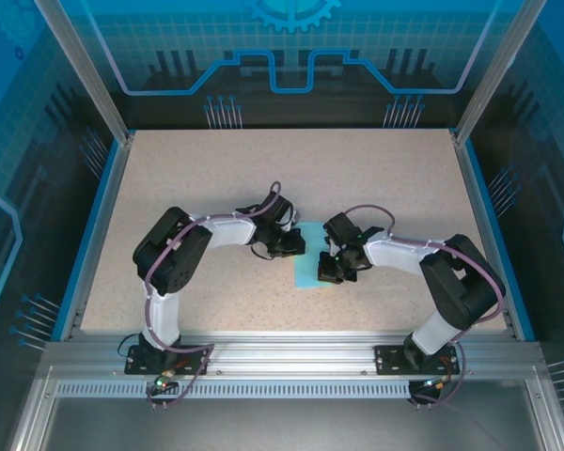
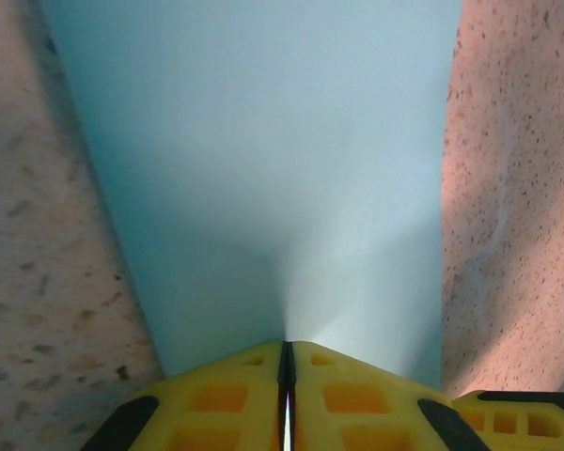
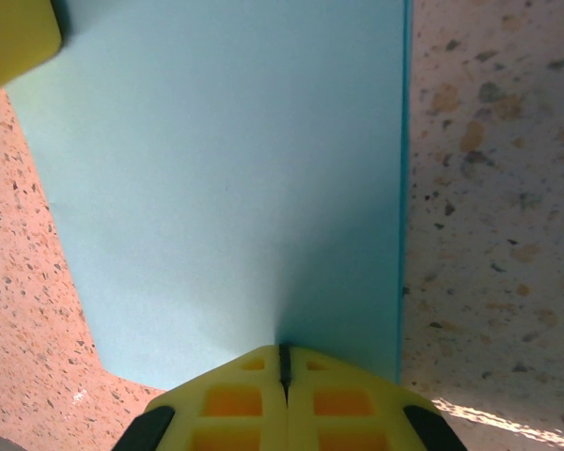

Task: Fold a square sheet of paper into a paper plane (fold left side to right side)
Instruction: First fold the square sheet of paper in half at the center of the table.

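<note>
Cyan square sheet of paper (image 1: 308,275) lying on speckled counter (image 1: 216,169), left pincer (image 2: 287,349) slightly open at its edge, right pincer (image 3: 284,351) clamped shut on it

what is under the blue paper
Speckled table shows around the paper. The left tool is slightly open at its edge and the right tool is shut on it. The patch beneath the paper is covered, so anything there cannot be seen.

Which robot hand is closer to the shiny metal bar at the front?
Right. The right gripper pinches the blue paper at its near part, closer to the metal bar. The left gripper is slightly open at the paper's left edge, farther back.
</note>
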